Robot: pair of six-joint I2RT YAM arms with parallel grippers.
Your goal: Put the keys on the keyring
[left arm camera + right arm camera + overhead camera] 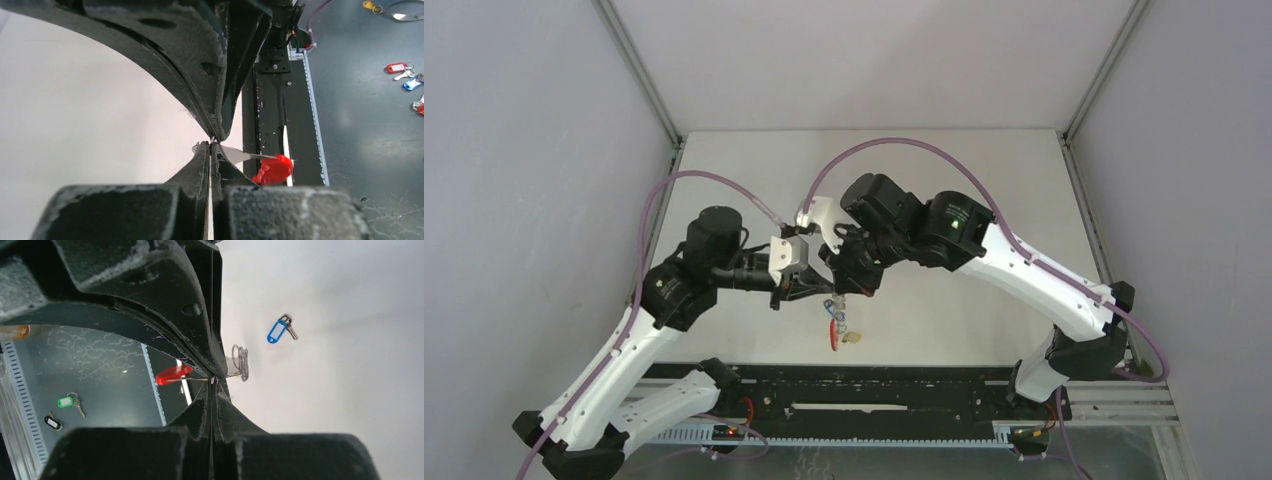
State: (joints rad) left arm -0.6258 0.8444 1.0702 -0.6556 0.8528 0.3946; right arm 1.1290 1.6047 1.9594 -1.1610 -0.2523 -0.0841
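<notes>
The keyring is held up between both grippers above the table's near middle. Its red band (833,330) hangs below them. My left gripper (212,146) is shut on the keyring's thin grey metal (240,156), with the red band (274,169) sticking out to the right. My right gripper (214,382) is shut on the same spot, tip to tip with the left one. Its view shows the red band (172,375) and the wire clips (242,363). A blue-tagged key (279,330) lies on the white table. A pale yellow tag (854,337) sits beside the band; I cannot tell whether it hangs or lies.
The black rail (874,390) runs along the table's near edge. Beyond it, on the dark floor, lie spare tagged keys: red (396,67), blue (412,83), green (65,401) and black (51,422). Grey walls close in the sides and back.
</notes>
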